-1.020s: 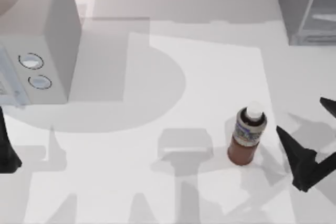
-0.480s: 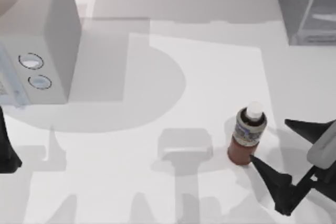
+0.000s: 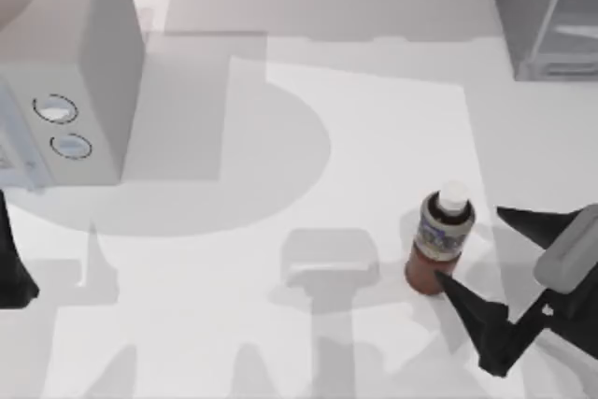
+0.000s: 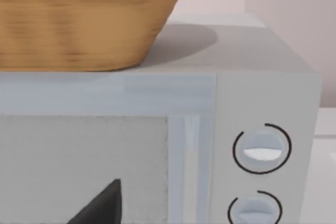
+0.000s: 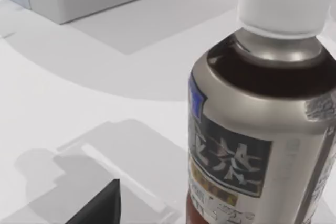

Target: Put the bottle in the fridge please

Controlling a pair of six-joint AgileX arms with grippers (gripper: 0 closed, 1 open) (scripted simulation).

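The bottle (image 3: 440, 242) stands upright on the table (image 3: 280, 324), toward the right side and nearer the front edge than the back. Its white cap (image 3: 453, 197) sits above a grey-blue label band, with the reddish-brown body below.

The right gripper (image 3: 486, 252) is just to the right of the bottle, low over the table. Its two dark fingers are spread wide: one fingertip (image 3: 447, 285) lies right by the bottle's base on the front side, and the other finger (image 3: 523, 221) points toward the bottle from the right, a little apart from it. The bottle is near the mouth of the gap between them, and neither finger can be seen gripping it. In the right wrist view the bottle (image 5: 262, 108) stands close in front of the camera, and one dark fingertip (image 5: 100, 205) shows beside it, apart from it.

The fridge (image 3: 547, 11) stands at the back right corner of the table, partly in view, well apart from the bottle.

The left gripper (image 3: 14, 268) is parked at the left edge of the table, in front of the microwave (image 3: 61, 72); whether its jaws are spread cannot be told. The left wrist view faces the microwave's front with its two dials (image 4: 261, 149), and a wicker basket (image 4: 86, 17) rests on top of it.
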